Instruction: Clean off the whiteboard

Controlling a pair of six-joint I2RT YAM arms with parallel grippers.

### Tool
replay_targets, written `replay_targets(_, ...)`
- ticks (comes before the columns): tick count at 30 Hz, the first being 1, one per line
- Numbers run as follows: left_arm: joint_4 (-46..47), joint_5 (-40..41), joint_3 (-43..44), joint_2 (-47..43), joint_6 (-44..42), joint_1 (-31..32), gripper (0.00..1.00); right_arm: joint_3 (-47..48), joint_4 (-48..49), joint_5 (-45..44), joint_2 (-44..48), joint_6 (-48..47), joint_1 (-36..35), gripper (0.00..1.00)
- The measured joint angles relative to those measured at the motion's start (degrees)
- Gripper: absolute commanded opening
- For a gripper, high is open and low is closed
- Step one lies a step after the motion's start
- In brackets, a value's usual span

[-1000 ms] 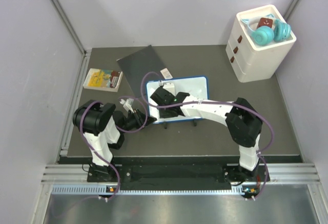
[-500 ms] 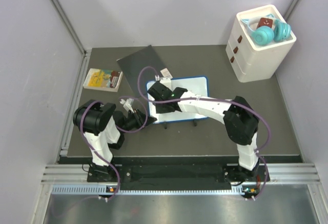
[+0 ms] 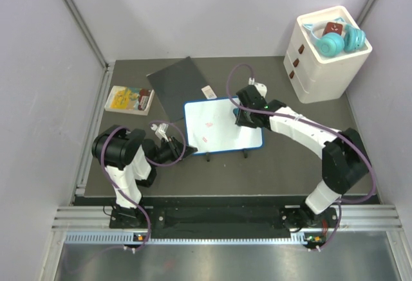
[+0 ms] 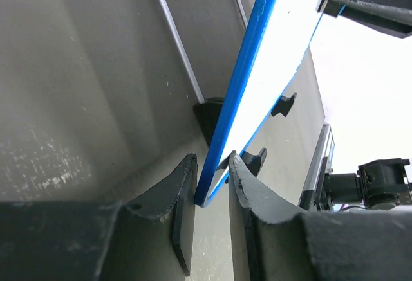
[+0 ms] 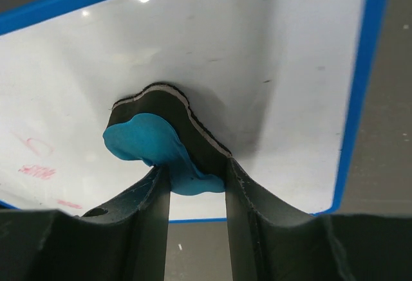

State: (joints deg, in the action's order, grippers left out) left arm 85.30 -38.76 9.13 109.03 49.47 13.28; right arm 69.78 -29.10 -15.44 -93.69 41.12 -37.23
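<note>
Left gripper (image 4: 211, 177): clamped on near-left frame corner of whiteboard (image 3: 222, 126); arm folded low | Right gripper (image 5: 196, 179): pinching blue eraser (image 5: 151, 143) (dark felt flat against the white face); arm stretched forward | whiteboard location: middle of table (image 3: 270, 165), faint red marks (image 3: 207, 125)

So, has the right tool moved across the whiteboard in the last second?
Yes. The right tool, holding the eraser, swept from the whiteboard's left side to its right edge, toward the white drawer unit.
</note>
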Motion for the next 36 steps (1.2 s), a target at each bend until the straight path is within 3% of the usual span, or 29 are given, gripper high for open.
replay_targets(23,0.2,-0.7,0.1,0.3,-0.1,0.0,0.00,-11.7,7.2,0.0,7.8,1.6,5.0,0.00)
replay_targets(29,0.2,-0.9,0.1,0.3,-0.1,0.0,0.00,-11.4,7.1,-3.8,6.7,2.0,0.8,0.00)
replay_targets(36,0.2,-0.8,0.1,0.3,-0.1,0.0,0.00,-3.3,2.8,-4.9,-1.6,2.7,-8.6,0.00)
